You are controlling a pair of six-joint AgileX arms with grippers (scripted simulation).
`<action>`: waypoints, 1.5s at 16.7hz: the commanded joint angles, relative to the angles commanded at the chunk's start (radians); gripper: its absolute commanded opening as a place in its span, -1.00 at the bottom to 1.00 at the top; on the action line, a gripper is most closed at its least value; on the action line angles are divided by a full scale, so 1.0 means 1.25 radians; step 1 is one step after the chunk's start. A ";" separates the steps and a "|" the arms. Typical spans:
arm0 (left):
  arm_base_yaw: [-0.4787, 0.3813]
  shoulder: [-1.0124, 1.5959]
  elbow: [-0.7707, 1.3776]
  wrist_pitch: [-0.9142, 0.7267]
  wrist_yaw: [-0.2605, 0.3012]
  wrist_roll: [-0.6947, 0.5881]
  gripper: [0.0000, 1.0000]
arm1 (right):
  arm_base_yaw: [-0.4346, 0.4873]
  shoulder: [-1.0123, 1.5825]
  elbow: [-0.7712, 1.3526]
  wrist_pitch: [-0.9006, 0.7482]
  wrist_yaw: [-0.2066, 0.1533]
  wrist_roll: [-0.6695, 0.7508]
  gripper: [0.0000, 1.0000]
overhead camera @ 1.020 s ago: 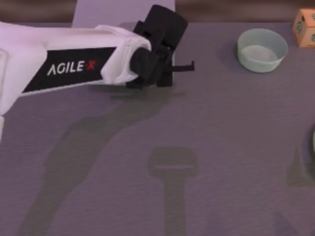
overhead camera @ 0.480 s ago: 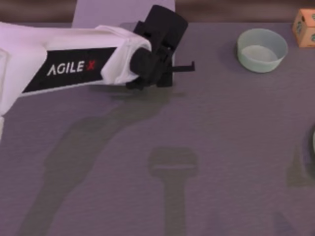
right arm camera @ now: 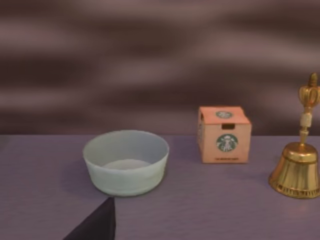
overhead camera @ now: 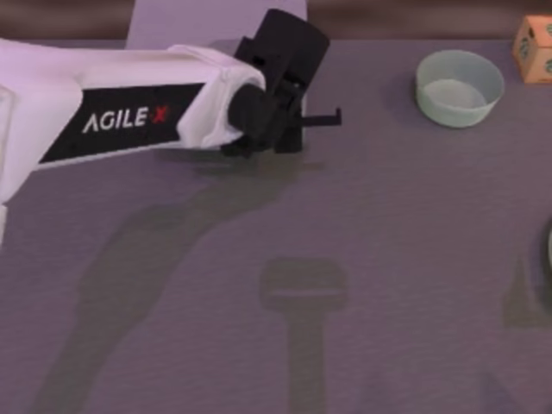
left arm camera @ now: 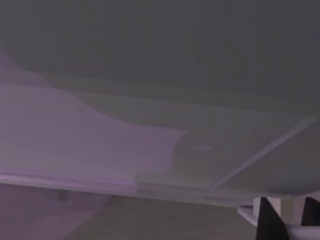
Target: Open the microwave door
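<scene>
Left gripper point(overhead camera: 302, 116): right up against the microwave point(overhead camera: 172, 21) at the table's far edge; finger state unclear.
Nearer arm: left.

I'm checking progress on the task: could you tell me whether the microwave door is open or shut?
Cannot tell. The top view shows only the microwave top behind the left gripper; the left wrist view is too close to show the door's position.

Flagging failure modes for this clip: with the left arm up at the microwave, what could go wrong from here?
1. The left gripper sits tight against the microwave; its hold on the door is hidden, so a pull might slip.
2. A wide swing could reach the bowl on the table's right.
The right arm is out of the top view.
</scene>
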 joint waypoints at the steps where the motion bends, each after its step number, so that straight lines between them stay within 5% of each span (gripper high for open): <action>1: 0.000 0.000 0.000 0.000 0.000 0.000 -1.00 | 0.000 0.000 0.000 0.000 0.000 0.000 1.00; 25: 0.005 -0.035 -0.056 0.036 0.029 0.044 -1.00 | 0.000 0.000 0.000 0.000 0.000 0.000 1.00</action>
